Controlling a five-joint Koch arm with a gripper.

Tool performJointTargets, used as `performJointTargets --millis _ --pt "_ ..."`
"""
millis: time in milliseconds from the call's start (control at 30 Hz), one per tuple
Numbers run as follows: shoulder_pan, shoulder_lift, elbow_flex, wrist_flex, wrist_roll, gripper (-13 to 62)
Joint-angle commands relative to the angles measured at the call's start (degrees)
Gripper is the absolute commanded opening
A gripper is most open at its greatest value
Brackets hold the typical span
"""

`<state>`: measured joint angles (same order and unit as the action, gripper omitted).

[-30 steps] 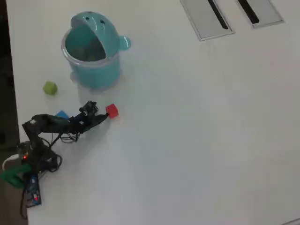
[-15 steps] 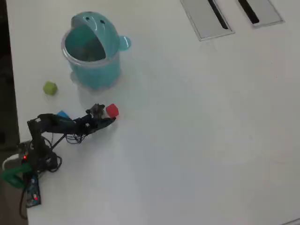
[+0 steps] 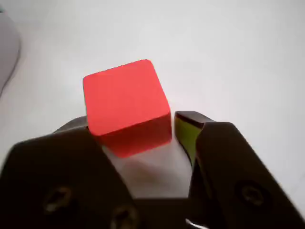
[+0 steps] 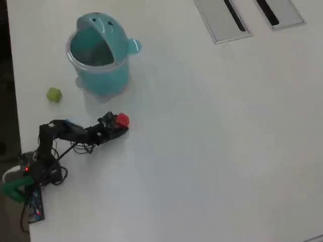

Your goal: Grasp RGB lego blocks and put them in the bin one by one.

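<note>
The arm reaches out across the white table with its gripper right at the red block. Take the bin as the marker: the red block sits on the table just below it in the overhead view, a little to the right of its middle, near but not touching.

From the wrist view the fingers are apart, with the red block sitting in the gap between them. The left finger comes up against the block's lower left side, or very nearly so. The right finger stands off from the block, with a sliver of table showing between them; its inner face has a yellow-green pad. The block looks flat on the table, not lifted, turned a little so one corner points toward the camera.

The green block lies to the lower left of the bin in the overhead view, close to the table's edge and well apart from the gripper. Only a scrap of the blue block shows, mostly hidden under the arm, further below the bin than the green one and to its left.

The bin stands upright with its mouth open; I can't make out anything inside. Far to the right of it, at the top edge of the overhead view, lie two grey slotted plates.
</note>
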<state>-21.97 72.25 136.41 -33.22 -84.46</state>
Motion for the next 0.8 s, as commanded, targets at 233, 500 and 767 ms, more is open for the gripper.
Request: performJointTargets --millis 233,500,767 --pt "-2.7 5.2 -3.1 -9.9 8.3 12.6" --pt "-3.3 22.2 -0.2 -1.6 11.6 12.7" --pt "-6.0 38.6 -0.1 11.8 12.9 12.7"
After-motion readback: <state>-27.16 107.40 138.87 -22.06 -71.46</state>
